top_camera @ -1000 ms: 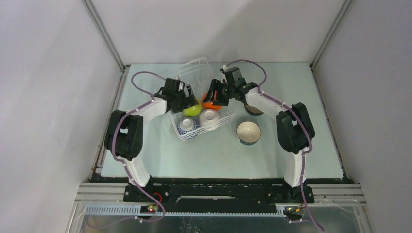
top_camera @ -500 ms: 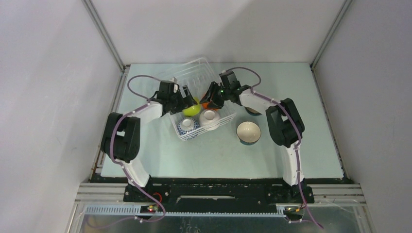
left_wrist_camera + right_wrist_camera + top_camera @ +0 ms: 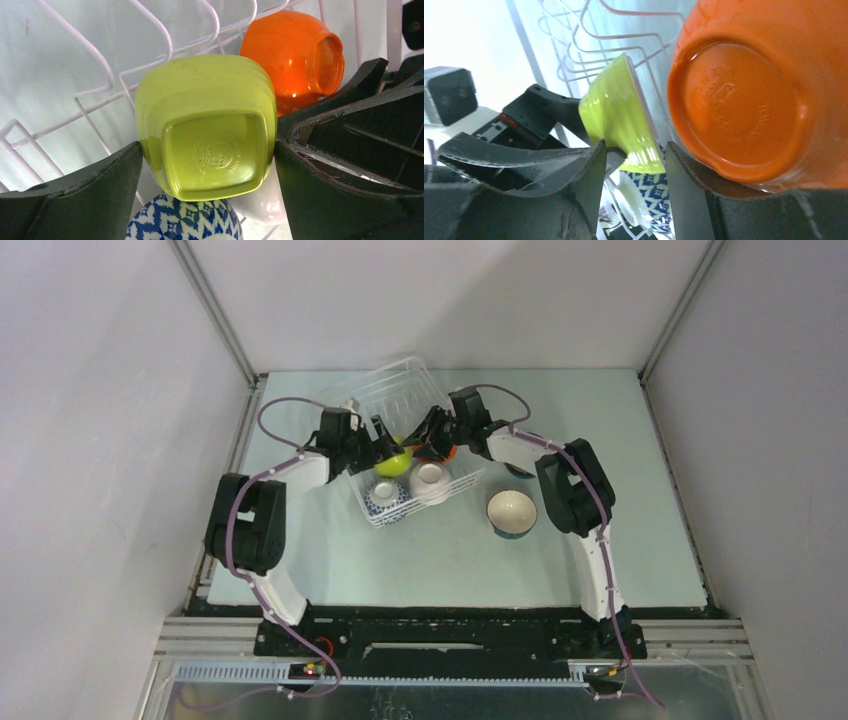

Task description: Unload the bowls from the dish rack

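The white wire dish rack (image 3: 405,390) stands tilted at the back middle. In it lie a lime green bowl (image 3: 392,462), an orange bowl (image 3: 443,450), a white bowl (image 3: 428,478) and a blue-and-white bowl (image 3: 385,498). My left gripper (image 3: 383,454) is shut on the lime green bowl (image 3: 205,125), one finger on each side, its base facing the camera. My right gripper (image 3: 634,150) is open beside the orange bowl (image 3: 744,95), which rests against the outer side of one finger (image 3: 694,180). The lime bowl's rim (image 3: 624,120) shows in the gap.
A teal-and-white bowl with a cream inside (image 3: 511,512) stands upright on the table right of the rack. A dark bowl (image 3: 520,470) sits partly hidden behind my right arm. The two grippers are close together inside the rack, among its tines (image 3: 150,30).
The right arm has reached lower into the rack. The right gripper moved left toward the lime bowl. The lime bowl shifted slightly toward the back.
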